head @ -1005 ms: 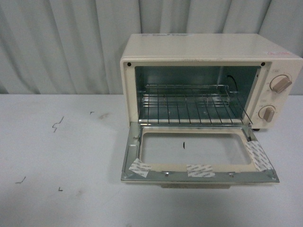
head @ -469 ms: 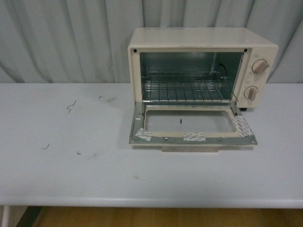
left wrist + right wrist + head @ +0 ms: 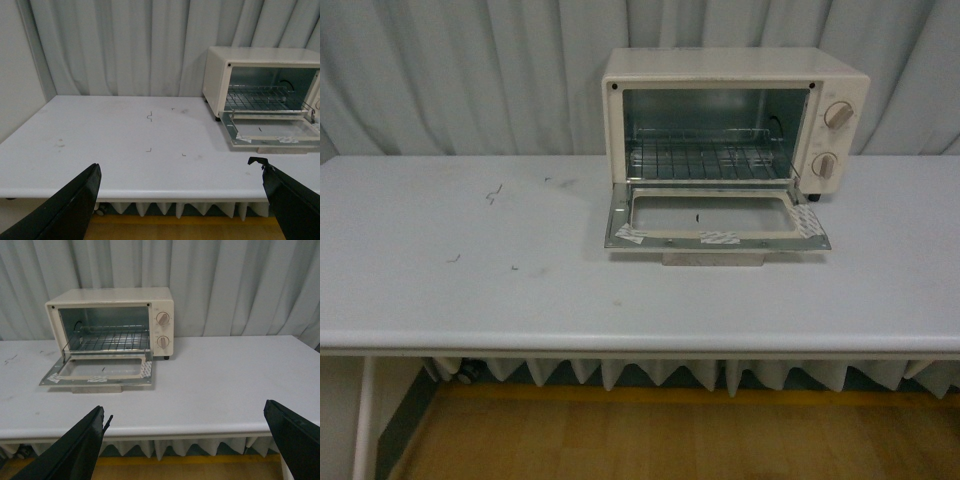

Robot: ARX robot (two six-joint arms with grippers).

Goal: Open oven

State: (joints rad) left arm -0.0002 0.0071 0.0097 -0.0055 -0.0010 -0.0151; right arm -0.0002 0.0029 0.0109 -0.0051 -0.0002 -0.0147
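Both fingers of the left gripper (image 3: 180, 200) are spread wide at the two lower corners of the left wrist view, holding nothing, and the fingers of the right gripper (image 3: 192, 442) are spread in the same way at the lower corners of the right wrist view, also empty. Neither arm shows in the front view. The oven (image 3: 735, 115) stands in the upper right part of the front view, at the back of the white table (image 3: 470, 270), close to the grey curtain (image 3: 450, 70). Its door (image 3: 715, 222) lies folded down flat in front of it, almost on the table, and the wire rack (image 3: 705, 158) inside is visible. Compared with one second ago, the oven looks smaller and higher in the front view, and now the near edge of the table and the wooden floor (image 3: 620, 440) below it are seen; I judge that the camera has drawn back from the table. With the door fully down and both grippers well apart from it, the task seems to be done. The table is bare to the left of the oven and in front of the door, so there is free room there; the front edge of the door and the table's near edge are the edges to mind.
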